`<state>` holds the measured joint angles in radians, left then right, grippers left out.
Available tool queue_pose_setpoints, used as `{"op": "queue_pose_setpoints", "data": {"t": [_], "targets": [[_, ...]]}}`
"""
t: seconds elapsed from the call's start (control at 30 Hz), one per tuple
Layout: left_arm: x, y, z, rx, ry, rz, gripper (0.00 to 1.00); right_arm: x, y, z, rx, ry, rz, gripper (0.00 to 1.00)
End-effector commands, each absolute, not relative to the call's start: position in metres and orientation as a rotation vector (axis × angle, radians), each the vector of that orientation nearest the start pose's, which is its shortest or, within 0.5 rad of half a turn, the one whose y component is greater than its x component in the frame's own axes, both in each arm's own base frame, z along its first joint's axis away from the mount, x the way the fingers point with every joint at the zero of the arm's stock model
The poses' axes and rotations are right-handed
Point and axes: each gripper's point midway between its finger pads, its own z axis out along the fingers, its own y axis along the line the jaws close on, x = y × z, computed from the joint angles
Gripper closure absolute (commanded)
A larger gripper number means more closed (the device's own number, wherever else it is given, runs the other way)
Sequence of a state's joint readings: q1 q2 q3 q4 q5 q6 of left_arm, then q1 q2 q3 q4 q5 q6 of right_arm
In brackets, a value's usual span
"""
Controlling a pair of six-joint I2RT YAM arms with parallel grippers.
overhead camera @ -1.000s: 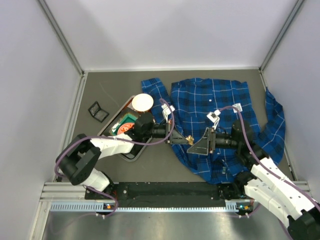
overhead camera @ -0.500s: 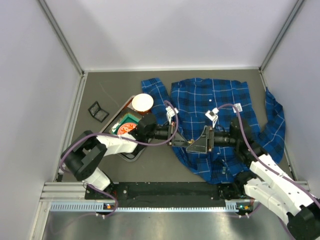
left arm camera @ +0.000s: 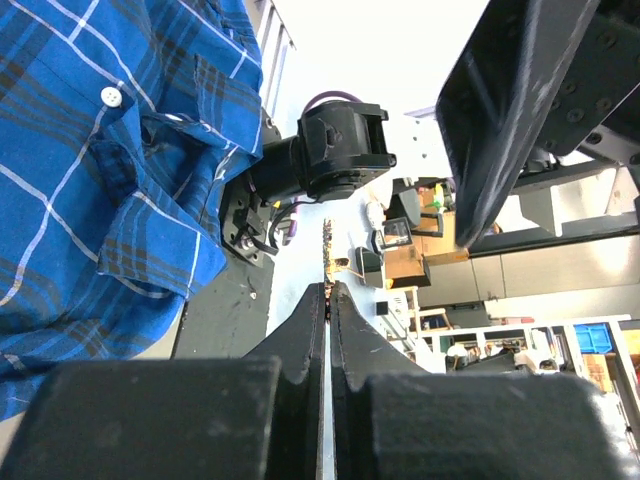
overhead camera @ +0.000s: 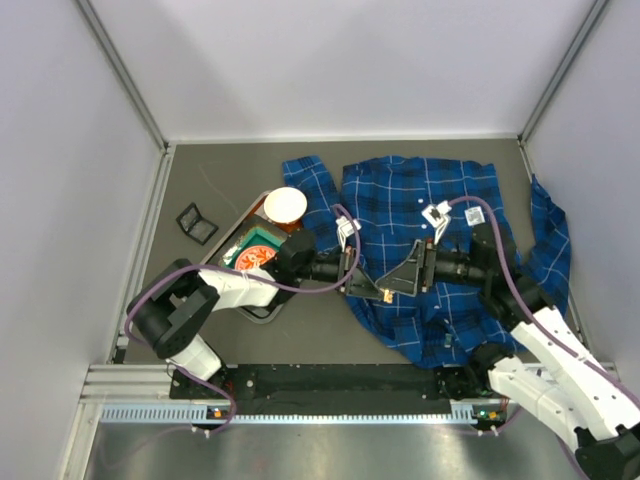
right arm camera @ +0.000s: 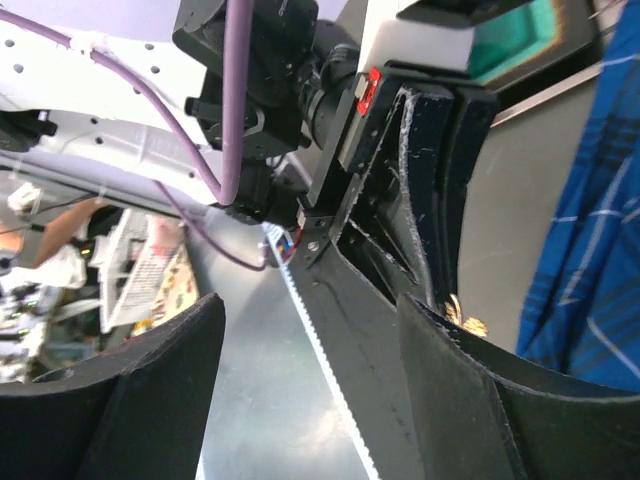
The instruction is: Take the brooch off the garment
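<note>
The garment [overhead camera: 430, 200], a blue plaid shirt, lies spread on the dark table; it also shows in the left wrist view [left arm camera: 80, 150] and the right wrist view [right arm camera: 600, 250]. My left gripper [overhead camera: 376, 291] is at the shirt's lower left flap, shut on the brooch [overhead camera: 384, 296]. In the left wrist view the gripper [left arm camera: 328, 290] pinches the brooch [left arm camera: 327, 255] edge-on, with no cloth touching it there. My right gripper [overhead camera: 405, 273] is open and empty, facing the left one. In the right wrist view its fingers [right arm camera: 310, 330] stand wide apart, and the gold brooch [right arm camera: 462, 318] shows by the right finger.
A tray [overhead camera: 252, 305] with a white bowl [overhead camera: 286, 205] and a red and green item stands left of the shirt. A small black object [overhead camera: 197, 223] lies further left. Walls enclose the table on three sides.
My left gripper has moved slightly toward the near edge with the brooch. My right gripper has shifted a little away from the near edge and stays open.
</note>
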<state>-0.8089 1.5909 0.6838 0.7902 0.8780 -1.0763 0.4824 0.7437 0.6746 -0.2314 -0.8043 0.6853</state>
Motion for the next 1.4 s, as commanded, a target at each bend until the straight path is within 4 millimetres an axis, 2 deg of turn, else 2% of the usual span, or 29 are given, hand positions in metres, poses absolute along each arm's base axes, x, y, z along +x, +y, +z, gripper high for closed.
{"op": "queue_pose_setpoints", "data": {"t": [0.0,0.07,0.2,0.23,0.3,0.43,0.8,1.1,1.37], "targets": [[0.137,-0.379,0.201,0.596,2.005,-2.071,1.0,0.146,0.219,0.259,-0.387,2.03,1.31,0.3],[0.134,-0.377,0.204,0.597,1.99,-2.082,1.0,0.145,0.216,0.245,-0.372,2.075,1.286,0.3],[0.131,-0.374,0.211,0.601,1.972,-2.091,1.0,0.146,0.209,0.229,-0.343,2.114,1.244,0.32],[0.131,-0.373,0.211,0.599,1.974,-2.09,1.0,0.145,0.208,0.227,-0.344,2.119,1.255,0.39],[0.13,-0.372,0.215,0.606,1.961,-2.092,1.0,0.143,0.208,0.223,-0.349,2.129,1.26,0.43],[0.129,-0.371,0.22,0.618,1.94,-2.093,1.0,0.141,0.209,0.217,-0.345,2.134,1.275,0.62],[0.131,-0.373,0.234,0.63,1.897,-2.095,1.0,0.128,0.223,0.21,-0.372,2.091,1.468,0.6],[0.131,-0.373,0.233,0.62,1.904,-2.091,1.0,0.136,0.223,0.211,-0.298,2.06,1.465,0.69],[0.131,-0.373,0.238,0.622,1.894,-2.091,1.0,0.139,0.224,0.21,-0.288,2.062,1.456,0.72]]}}
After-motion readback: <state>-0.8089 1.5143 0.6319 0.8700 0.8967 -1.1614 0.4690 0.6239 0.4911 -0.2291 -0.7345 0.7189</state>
